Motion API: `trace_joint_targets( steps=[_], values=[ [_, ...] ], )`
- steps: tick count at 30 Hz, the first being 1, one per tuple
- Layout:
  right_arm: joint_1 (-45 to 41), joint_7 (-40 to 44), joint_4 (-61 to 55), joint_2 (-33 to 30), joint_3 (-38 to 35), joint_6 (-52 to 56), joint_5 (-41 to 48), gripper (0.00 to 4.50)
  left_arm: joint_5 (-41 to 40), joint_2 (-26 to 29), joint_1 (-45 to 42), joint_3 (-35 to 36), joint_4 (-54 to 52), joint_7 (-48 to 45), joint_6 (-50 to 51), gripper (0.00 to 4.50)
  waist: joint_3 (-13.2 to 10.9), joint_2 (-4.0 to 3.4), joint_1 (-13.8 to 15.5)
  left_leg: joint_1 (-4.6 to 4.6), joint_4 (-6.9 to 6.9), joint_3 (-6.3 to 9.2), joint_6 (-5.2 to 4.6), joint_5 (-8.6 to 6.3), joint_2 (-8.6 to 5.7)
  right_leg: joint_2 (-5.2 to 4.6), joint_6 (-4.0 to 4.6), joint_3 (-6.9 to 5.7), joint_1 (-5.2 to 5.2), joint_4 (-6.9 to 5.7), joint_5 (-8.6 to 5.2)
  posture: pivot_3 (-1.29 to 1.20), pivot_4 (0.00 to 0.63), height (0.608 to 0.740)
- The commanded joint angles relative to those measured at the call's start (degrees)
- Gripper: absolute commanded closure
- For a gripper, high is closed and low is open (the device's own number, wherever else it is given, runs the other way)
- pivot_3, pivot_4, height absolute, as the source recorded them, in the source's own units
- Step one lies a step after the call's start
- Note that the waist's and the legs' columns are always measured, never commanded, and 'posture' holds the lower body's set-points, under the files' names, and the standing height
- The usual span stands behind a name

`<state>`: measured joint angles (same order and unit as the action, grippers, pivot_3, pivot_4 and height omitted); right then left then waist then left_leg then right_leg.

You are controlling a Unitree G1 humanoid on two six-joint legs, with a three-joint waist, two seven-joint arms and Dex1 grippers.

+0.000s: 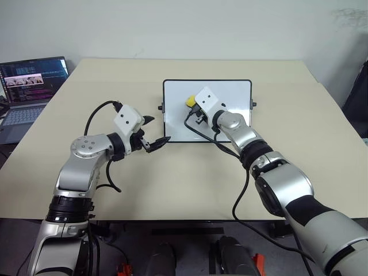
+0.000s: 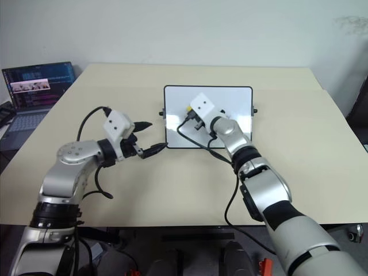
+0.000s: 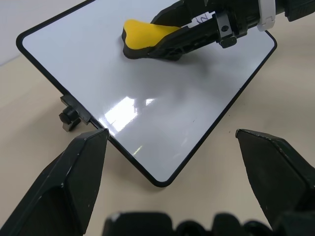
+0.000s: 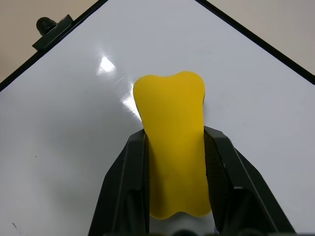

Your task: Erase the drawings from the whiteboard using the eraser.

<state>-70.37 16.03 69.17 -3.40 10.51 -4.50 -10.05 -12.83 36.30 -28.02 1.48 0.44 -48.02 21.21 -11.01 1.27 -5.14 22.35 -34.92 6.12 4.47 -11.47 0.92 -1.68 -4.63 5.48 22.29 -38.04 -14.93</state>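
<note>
Two end effectors over the counter, right end effector clamped on yellow eraser pressed to whiteboard, left end effector spread wide beside the whiteboard's near corner.

laptop screen: I see lines of text and a strip of small pictures at the far left, but I cannot read any word.
label on my right gripper: small white tag with dark characters, too small for me to read.
whiteboard: no text or number that I can read.
</note>
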Motion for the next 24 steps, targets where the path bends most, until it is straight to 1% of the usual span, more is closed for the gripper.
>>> trace_joint_targets(
  steps=[1,4,6,8,10,12,13,15,17,18,21,24],
  values=[
    [-0.5,-2.2,1.5,-1.9,-1.7,1.8,-0.1,3.36,-0.1,0.8,-1.5,0.6,-0.7,0.1,-0.5,0.00,0.0,0.00,0.0,0.00,0.00,0.00,0.00,0.00,0.00,0.00,0.00,0.00,0.00,0.00,0.00,0.00,0.150,0.740],
    [-0.7,0.9,0.2,-1.4,-1.9,1.1,0.6,3.36,-0.1,0.8,-1.5,0.6,-0.6,0.0,-0.6,0.00,0.0,0.00,0.0,0.00,0.00,0.00,0.00,0.00,0.00,0.00,0.00,0.00,0.00,0.01,0.00,0.00,0.150,0.740],
    [-0.6,6.1,-2.3,-0.7,-2.7,1.4,2.7,3.36,-0.1,0.8,-1.5,0.6,-0.6,0.0,-0.6,0.00,0.0,0.00,0.0,0.01,0.00,0.00,0.00,0.00,0.00,0.00,0.00,0.00,0.01,0.01,0.00,0.00,0.150,0.740],
    [0.4,12.0,-7.2,-0.5,-2.1,0.6,3.8,3.37,-0.1,0.8,-1.4,0.7,-0.7,0.0,-0.5,0.00,0.0,-0.02,-0.2,0.04,0.02,0.00,0.00,0.00,0.01,0.01,-0.01,0.01,0.03,0.04,0.00,0.00,0.150,0.740],
    [3.0,17.6,-15.8,-0.4,-1.9,2.9,6.1,3.37,-0.1,0.8,-1.3,0.7,-0.8,0.0,-0.5,0.00,0.0,-0.03,-0.3,0.19,0.07,0.00,0.00,-0.01,0.02,0.03,-0.01,0.00,0.17,0.08,0.00,0.00,0.150,0.740],
    [7.7,23.3,-29.4,-1.2,-1.2,7.6,9.2,3.37,-0.2,0.8,-1.3,0.8,-0.8,0.0,-0.5,0.00,0.0,-0.03,-0.4,0.52,0.10,0.02,0.01,-0.02,0.03,0.03,0.07,-0.01,0.52,0.03,0.01,0.00,0.150,0.740],
    [9.7,24.9,-34.8,-1.7,-0.9,9.8,10.1,3.38,-0.2,0.8,-1.3,0.8,-0.8,0.0,-0.5,0.00,0.0,-0.04,-0.4,0.72,0.10,0.03,0.02,-0.02,0.03,0.03,0.26,0.00,0.80,-0.04,0.13,0.00,0.150,0.740],
    [13.2,27.0,-46.0,-3.3,-1.0,15.5,12.0,3.38,-0.3,0.8,-1.6,0.8,-0.6,-0.2,-0.6,0.00,0.0,-0.04,-0.2,1.00,0.12,0.11,0.04,-0.02,0.04,0.02,0.31,-0.12,1.05,-0.06,0.13,0.00,0.150,0.740],
    [15.1,27.5,-52.6,-4.7,-1.2,19.7,12.9,3.38,-0.4,0.8,-1.8,0.8,-0.5,-0.3,-0.6,0.00,0.0,-0.05,0.1,1.19,0.13,0.14,0.09,-0.06,0.05,0.01,0.33,-0.18,1.23,-0.03,0.08,0.00,0.150,0.740],
    [15.8,27.6,-55.1,-5.7,-1.4,21.5,13.2,3.38,-0.4,0.9,-1.9,0.8,-0.5,-0.4,-0.6,0.00,0.0,-0.05,0.1,1.29,0.12,0.14,0.10,-0.07,0.04,0.00,0.33,-0.21,1.30,0.00,0.07,0.00,0.150,0.740],
    [18.7,30.6,-63.7,-13.1,-2.4,26.2,13.8,3.38,-0.4,2.1,-2.7,0.4,-0.9,-2.1,-0.3,0.00,0.0,-0.04,0.4,1.39,0.10,0.16,0.11,-0.07,0.03,-0.02,0.34,-0.26,1.34,0.06,0.07,0.00,0.150,0.740],
    [21.7,32.3,-65.3,-20.8,-2.7,26.7,12.7,3.38,-0.5,2.7,-4.3,0.7,-0.2,-2.7,-0.8,0.00,0.0,-0.04,0.8,1.40,0.08,0.16,0.11,-0.08,0.02,-0.03,0.33,-0.30,1.31,0.08,0.06,0.00,0.150,0.740]
  ],
)
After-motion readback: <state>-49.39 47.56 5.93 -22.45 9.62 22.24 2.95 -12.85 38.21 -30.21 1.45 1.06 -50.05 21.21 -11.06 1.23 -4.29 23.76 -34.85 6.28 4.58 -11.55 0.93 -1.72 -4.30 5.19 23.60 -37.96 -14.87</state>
